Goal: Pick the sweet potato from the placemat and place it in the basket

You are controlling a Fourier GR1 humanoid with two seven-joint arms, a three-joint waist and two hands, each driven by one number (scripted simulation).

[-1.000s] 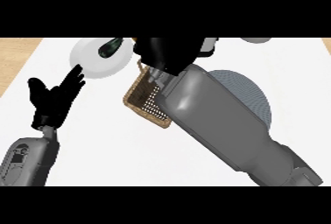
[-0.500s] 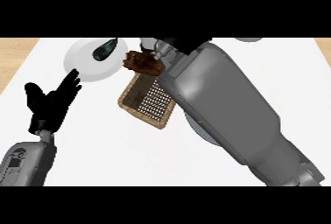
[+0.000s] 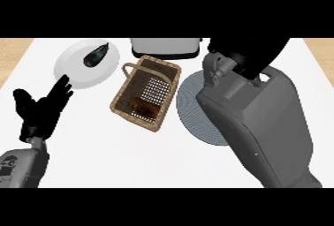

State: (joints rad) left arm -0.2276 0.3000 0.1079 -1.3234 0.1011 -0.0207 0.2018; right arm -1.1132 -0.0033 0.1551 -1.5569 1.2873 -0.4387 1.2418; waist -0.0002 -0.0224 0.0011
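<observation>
Sweet potato (image 3: 143, 106) lies inside basket (image 3: 124, 90), at its near end. Right hand (image 3: 251, 55) raised beyond placemat (image 3: 193, 110); open or closed, cannot tell. Left hand (image 3: 40, 112) open, fingers up, at left.

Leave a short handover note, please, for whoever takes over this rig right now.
Left hand: open, resting at the view's left, holding nothing.
Right hand: at the view's top right, beyond the basket; whether it is open or shut does not show.
Sweet potato: lying inside the basket, at its near end.
Placemat: right of the basket, partly hidden by the right forearm.
Done: pick and place look complete.
Left: probably only bringing the right arm back.
</observation>
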